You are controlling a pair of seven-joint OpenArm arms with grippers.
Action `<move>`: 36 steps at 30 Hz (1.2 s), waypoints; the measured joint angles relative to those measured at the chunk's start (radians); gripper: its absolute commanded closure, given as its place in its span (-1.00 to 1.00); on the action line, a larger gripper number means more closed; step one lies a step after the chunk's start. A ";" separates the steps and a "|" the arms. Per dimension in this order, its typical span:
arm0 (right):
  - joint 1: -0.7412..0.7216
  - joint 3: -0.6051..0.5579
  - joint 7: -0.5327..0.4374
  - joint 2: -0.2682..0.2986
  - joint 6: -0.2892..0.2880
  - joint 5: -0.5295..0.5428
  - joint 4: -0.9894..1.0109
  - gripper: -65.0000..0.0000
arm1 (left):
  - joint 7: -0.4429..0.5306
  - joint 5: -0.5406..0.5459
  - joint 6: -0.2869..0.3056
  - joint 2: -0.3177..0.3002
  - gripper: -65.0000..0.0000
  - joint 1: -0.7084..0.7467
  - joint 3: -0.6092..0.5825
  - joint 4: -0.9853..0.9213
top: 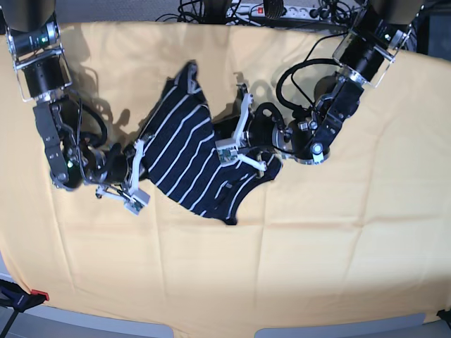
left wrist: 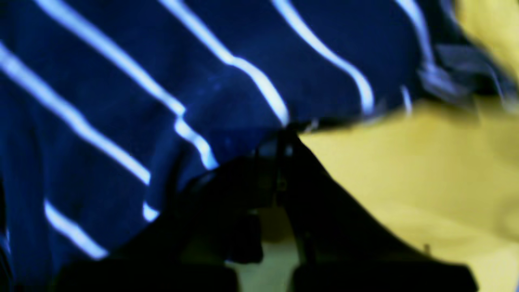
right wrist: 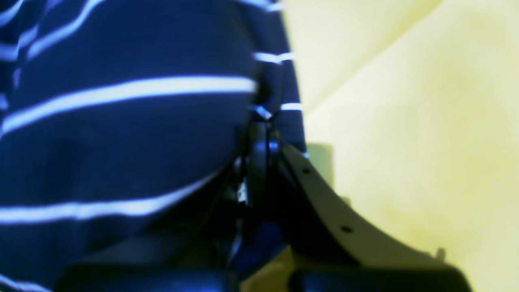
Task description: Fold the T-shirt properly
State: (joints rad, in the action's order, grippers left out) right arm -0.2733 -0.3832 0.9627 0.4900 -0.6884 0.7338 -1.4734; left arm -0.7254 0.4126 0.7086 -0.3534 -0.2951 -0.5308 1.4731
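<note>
T-shirt (top: pixel 194 158), navy with thin white stripes, is held up, bunched and crumpled, above the middle of the yellow cloth (top: pixel 317 232) that covers the bench. In the base view I see it stretched between my two arms: the right fingers (top: pixel 138 151) are at its edge on that view's left, the left fingers (top: pixel 236 144) at its edge toward the right.

Right wrist view: my right fingers are pressed together with striped fabric pinched at the tips, shirt filling the left half of the frame, cloth on the right. It's blurry; I can't tell how much fabric is between the pads or which part of the shirt it is.

Left wrist view: left fingers closed as well, tips meeting right at the shirt's lower edge where navy meets yellow. The fingers are just a dark silhouette, so the exact pinch is hard to read, but fabric sits at the tips. A greyish fold at the top right of that view is too smeared to identify.

Base view: sleeves and collar can't be sorted out, the shirt is folded over itself and partly covered by the left arm's hardware. Cables (top: pixel 254 10) run along the far bench edge, cut off by the frame. A red-tipped clamp (top: pixel 25 297) sits at the near left corner, partly cropped.
</note>
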 measured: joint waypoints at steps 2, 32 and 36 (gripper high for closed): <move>0.034 0.000 0.006 0.012 0.000 0.000 -0.050 1.00 | 0.095 -0.048 -0.017 -0.018 1.00 -0.024 0.000 -0.046; 0.332 0.735 0.130 -0.026 -0.009 0.594 -0.353 1.00 | -0.348 0.647 -0.050 -0.244 1.00 -0.055 0.285 0.067; 0.398 0.867 0.360 -0.039 -0.005 0.721 -0.352 1.00 | -0.523 0.969 -0.020 -0.239 1.00 -0.002 0.468 0.081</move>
State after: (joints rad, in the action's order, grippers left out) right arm 0.1249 0.4835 1.3228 0.4511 -0.6933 1.4544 -1.8259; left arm -1.2484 1.3815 0.6884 -0.5926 -0.2966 -0.0631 1.5543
